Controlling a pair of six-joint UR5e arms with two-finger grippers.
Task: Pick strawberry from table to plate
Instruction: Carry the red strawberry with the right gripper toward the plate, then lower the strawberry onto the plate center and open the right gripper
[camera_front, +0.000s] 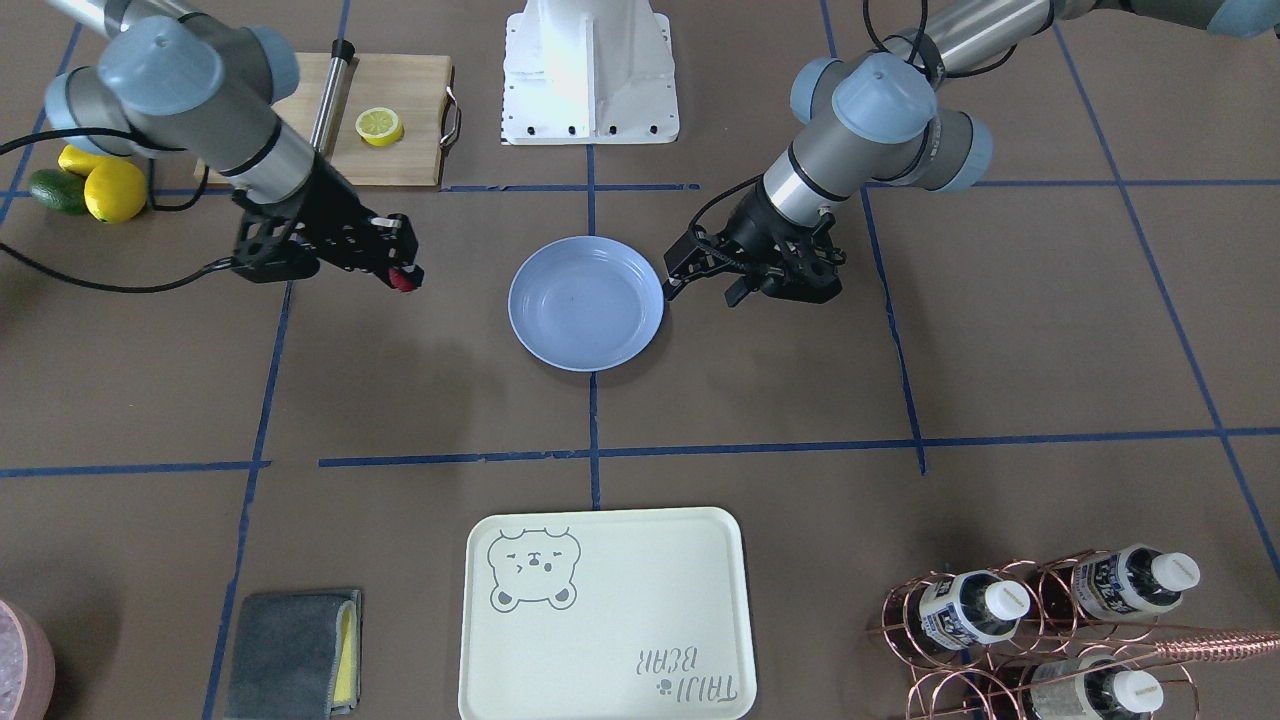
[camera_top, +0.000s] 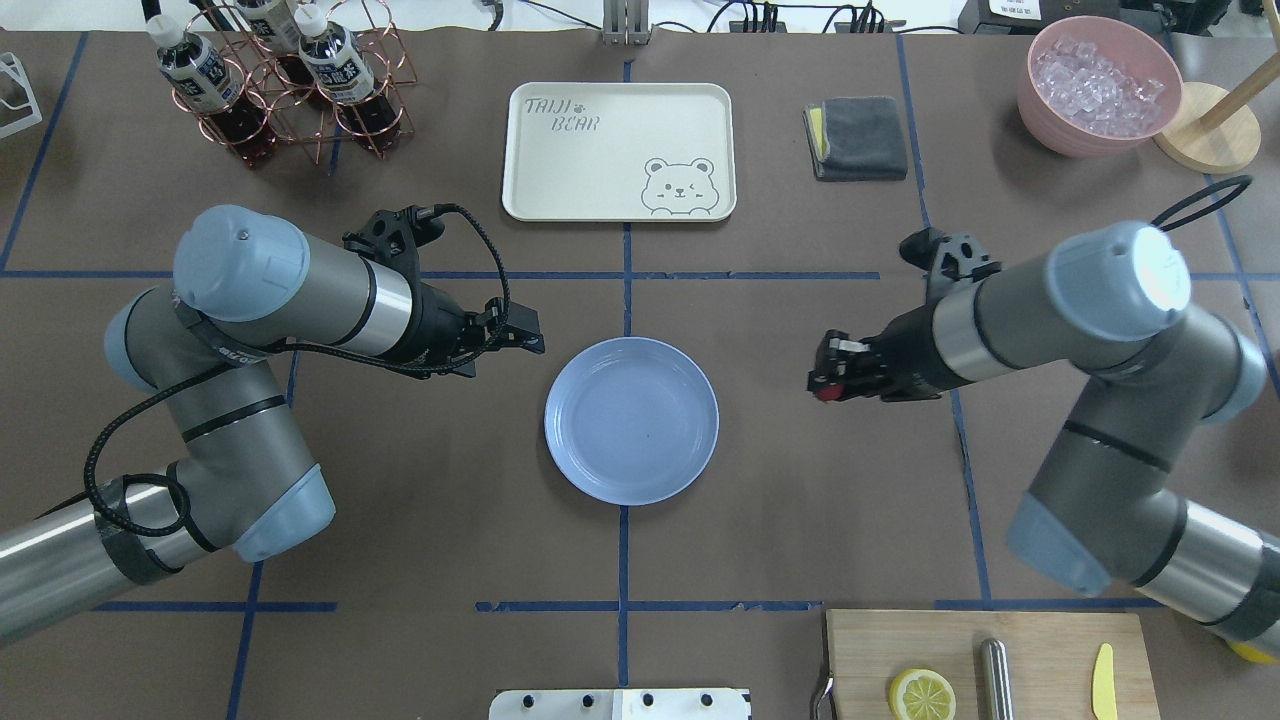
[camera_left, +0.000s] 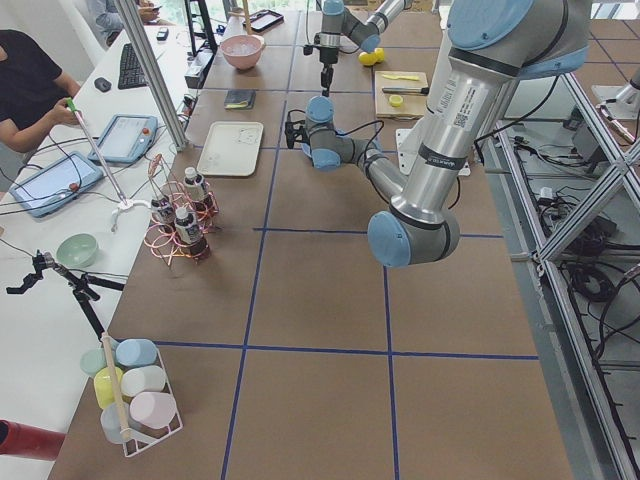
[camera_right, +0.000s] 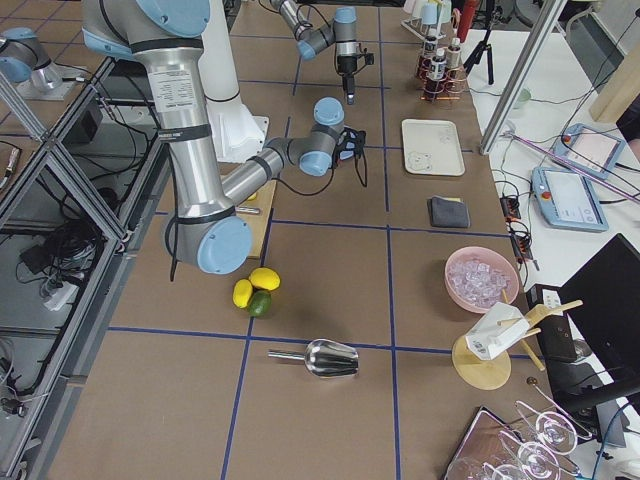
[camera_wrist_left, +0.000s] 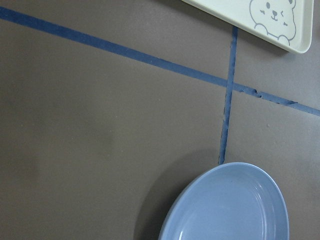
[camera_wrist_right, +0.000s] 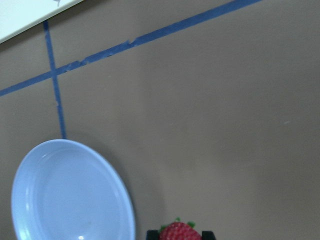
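Observation:
The strawberry (camera_front: 404, 280) is small and red, and my right gripper (camera_front: 400, 272) is shut on it above the brown table (camera_front: 420, 390). In the right wrist view the strawberry (camera_wrist_right: 178, 233) sits between the two fingertips at the bottom edge. From overhead, the right gripper (camera_top: 824, 384) hovers a short way right of the empty light-blue plate (camera_top: 631, 420). My left gripper (camera_top: 533, 338) hangs near the plate's far left rim, fingers apart and holding nothing. The plate (camera_front: 586, 303) shows in both wrist views: plate (camera_wrist_left: 235, 210), plate (camera_wrist_right: 70, 195).
A cream bear-print tray (camera_top: 618, 150) lies beyond the plate. A wooden cutting board (camera_top: 985, 660) with a lemon half (camera_top: 921, 694) sits near the robot's right. A bottle rack (camera_top: 285, 85), a grey cloth (camera_top: 858, 138) and a pink ice bowl (camera_top: 1098, 85) line the far edge.

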